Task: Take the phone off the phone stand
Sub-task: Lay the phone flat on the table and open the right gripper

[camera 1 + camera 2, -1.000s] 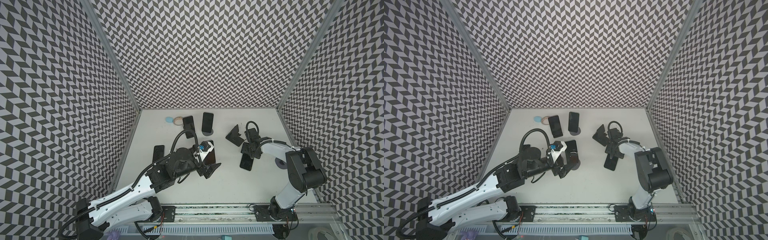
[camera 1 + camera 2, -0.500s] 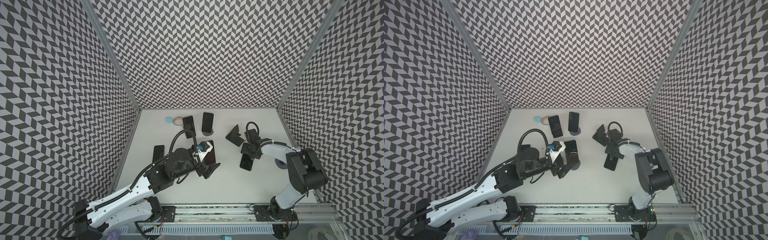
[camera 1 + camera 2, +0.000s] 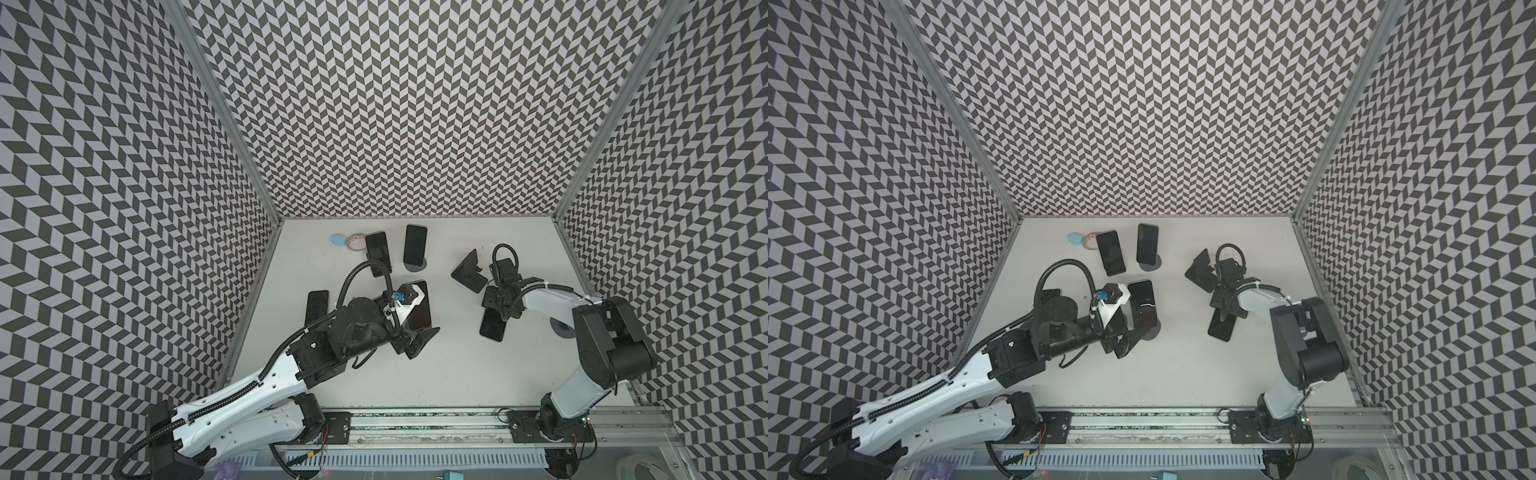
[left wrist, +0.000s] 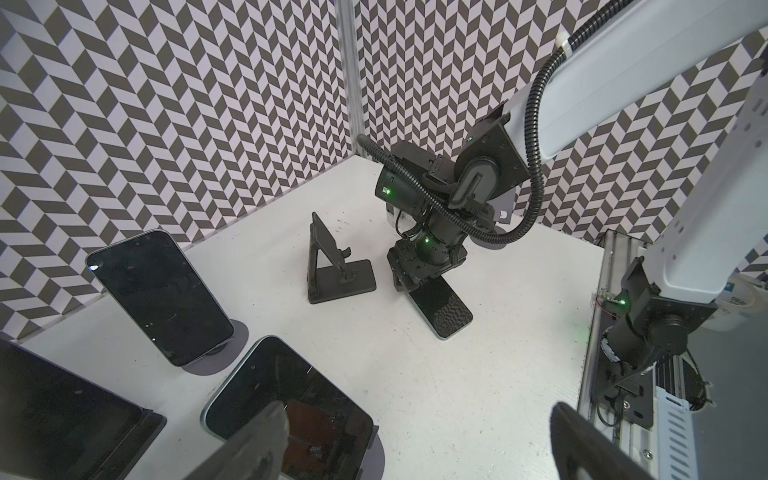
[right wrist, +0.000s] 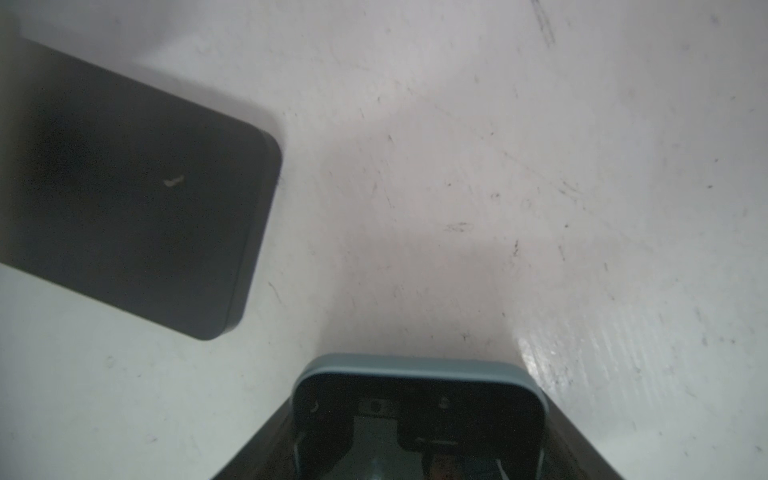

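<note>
A dark phone (image 3: 492, 329) with a blue-grey rim lies flat on the white table, just in front of the empty black folding phone stand (image 3: 469, 271). My right gripper (image 3: 498, 305) is shut on the phone's far end. The right wrist view shows the phone (image 5: 417, 415) between the fingers and the stand's base (image 5: 137, 187) beside it. The left wrist view shows the stand (image 4: 332, 266), that phone (image 4: 442, 311) and the right gripper (image 4: 405, 282). My left gripper (image 3: 415, 337) is open, one finger (image 4: 257, 440) over another phone (image 4: 286, 399) on a round base.
Two more phones (image 3: 415, 246) (image 3: 377, 250) stand propped at the back, and one (image 3: 316, 305) lies near the left wall. A blue blob (image 3: 338, 239) and a ring (image 3: 354, 241) sit at the back left. A grey disc (image 3: 561, 329) lies by the right arm.
The left arm has drawn back a little to the left. The right gripper and its phone have stayed where they were.
</note>
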